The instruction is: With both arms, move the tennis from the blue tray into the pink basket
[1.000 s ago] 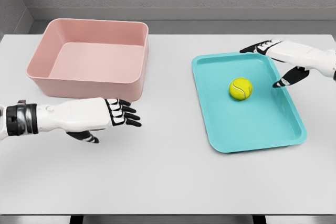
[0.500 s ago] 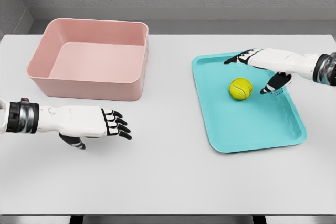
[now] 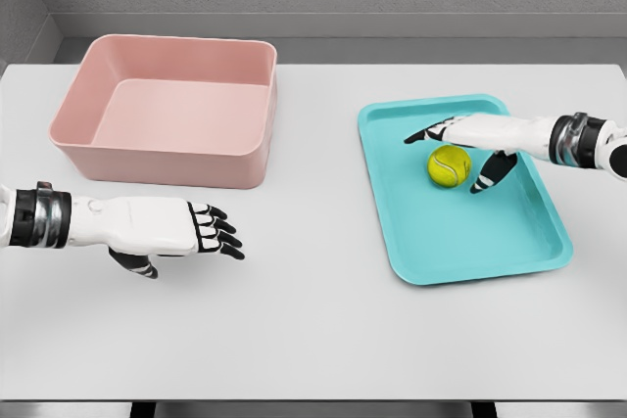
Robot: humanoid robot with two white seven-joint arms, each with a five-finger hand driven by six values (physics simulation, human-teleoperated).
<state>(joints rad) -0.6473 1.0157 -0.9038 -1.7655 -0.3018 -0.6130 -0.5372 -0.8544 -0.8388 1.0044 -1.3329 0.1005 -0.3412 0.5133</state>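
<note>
Right hand (image 3: 468, 140) spread open over the blue tray (image 3: 446, 232), tennis ball (image 3: 449, 164) just under its fingers, thumb beside it, left hand (image 3: 167, 229) relaxed open above the table (image 3: 313, 330), pink basket (image 3: 167, 110) beyond it

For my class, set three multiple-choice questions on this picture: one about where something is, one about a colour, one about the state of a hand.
1. Where is the tennis ball?
A. in the basket
B. on the tray
C. on the bare table

2. What colour is the basket?
A. pink
B. green
C. black

3. What is the right hand doing?
A. resting flat on the table
B. lifting the ball clear of the tray
C. open around the ball, fingers spread

Answers:
1 B, the ball lies on the blue tray.
2 A, its walls and floor are pink.
3 C, fingers reach above the ball and the thumb sits to its right, not yet closed. The left hand waits open over the table.
</note>
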